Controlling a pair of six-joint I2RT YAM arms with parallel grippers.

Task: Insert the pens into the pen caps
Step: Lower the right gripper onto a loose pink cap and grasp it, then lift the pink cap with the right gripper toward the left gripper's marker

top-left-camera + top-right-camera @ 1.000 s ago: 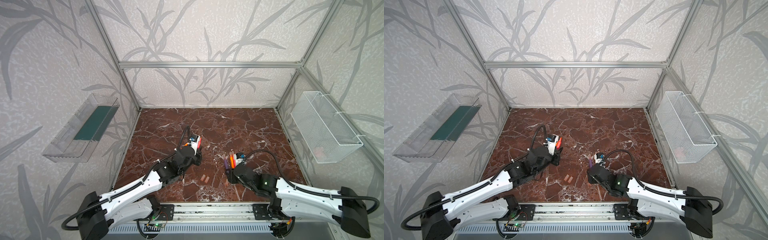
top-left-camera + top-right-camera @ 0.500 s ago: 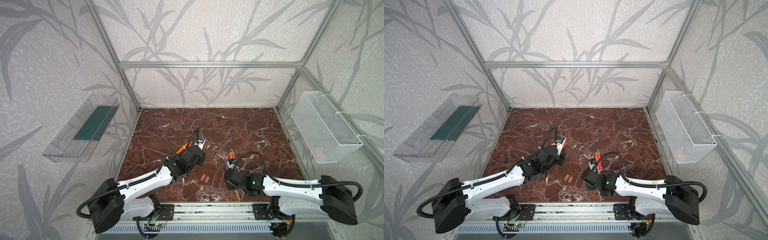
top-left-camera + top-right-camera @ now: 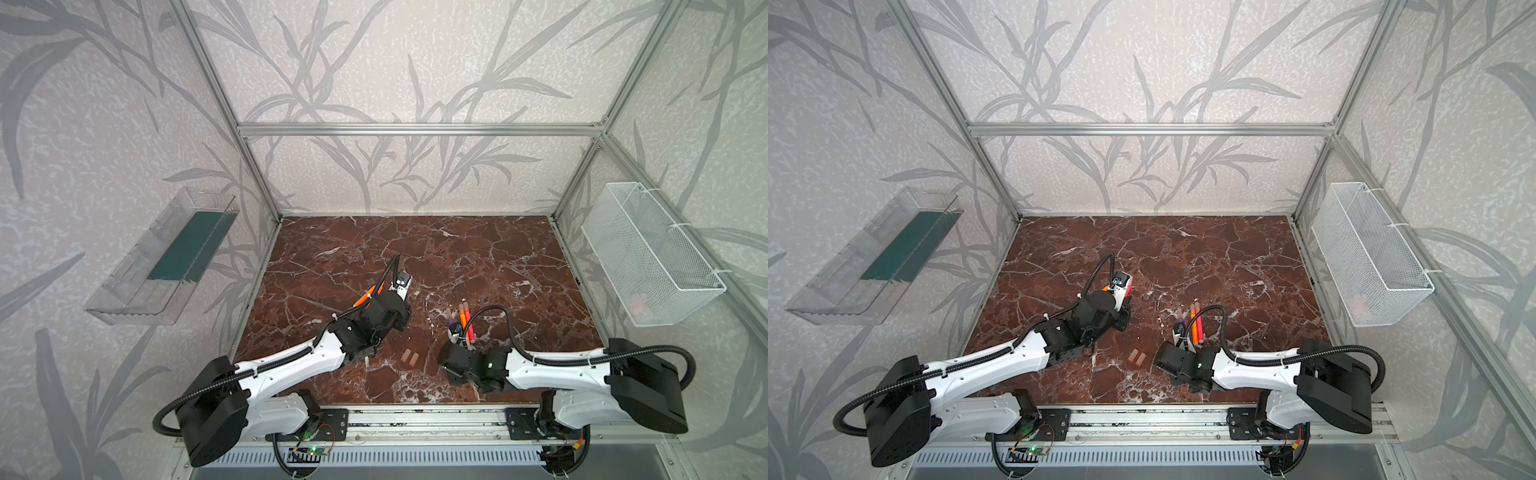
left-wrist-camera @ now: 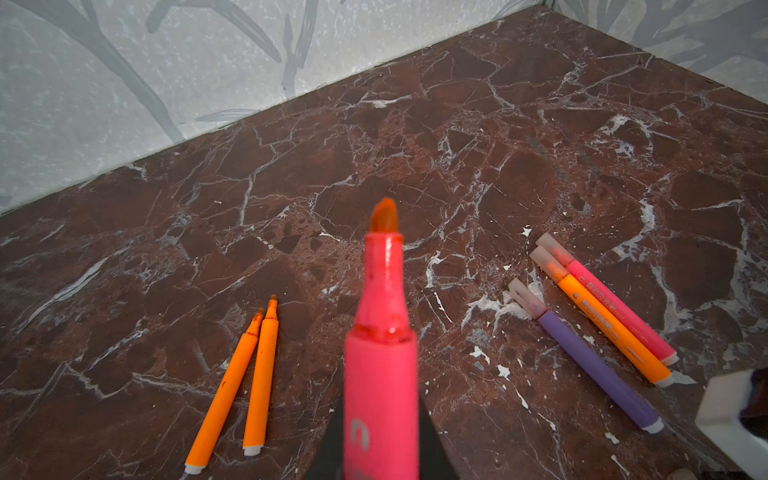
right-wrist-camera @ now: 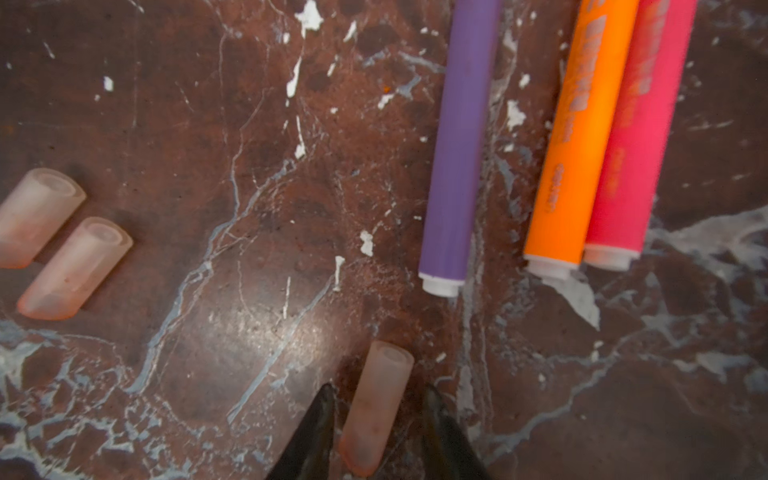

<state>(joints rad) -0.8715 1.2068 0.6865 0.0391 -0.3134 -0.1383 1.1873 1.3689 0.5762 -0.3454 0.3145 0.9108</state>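
1. The marble table [image 3: 457, 257] carries everything. All activity sits in its near half.
2. The right arm [image 3: 552, 365] has drawn back toward the front rail and dropped low during the last second. The pens it was standing over now lie exposed beyond it.
3. The left arm [image 3: 291, 365] has swung slightly toward the centre and holds its load off the table.
4. The left gripper [image 4: 379, 415] is clenched on the red-pink pen [image 4: 380, 365]. The pen's bare tip points forward, clear of the marble.
5. Three capped pens [image 3: 463, 320] lie side by side just beyond the right gripper: purple, orange and red-pink. These appear finished.
6. Two uncapped orange pens [image 4: 245, 382] lie together on the table, partly hidden by the left arm in both top views.
7. The right gripper [image 5: 378, 390] now straddles one loose cap [image 5: 374, 415] lying flat on the marble.
   - The jaws are narrowing, but a sliver of table still shows on each side of the cap.
   - The cap is not yet grasped.
8. Two spare caps [image 3: 409, 356] lie side by side between the arms, untouched.
9. Meaning for the task:
   - The right arm has moved from the finished pens to a fresh cap, so the step in hand is probably picking that cap up for the held pen.
   - The task looks about half done, with three pens and three caps left.
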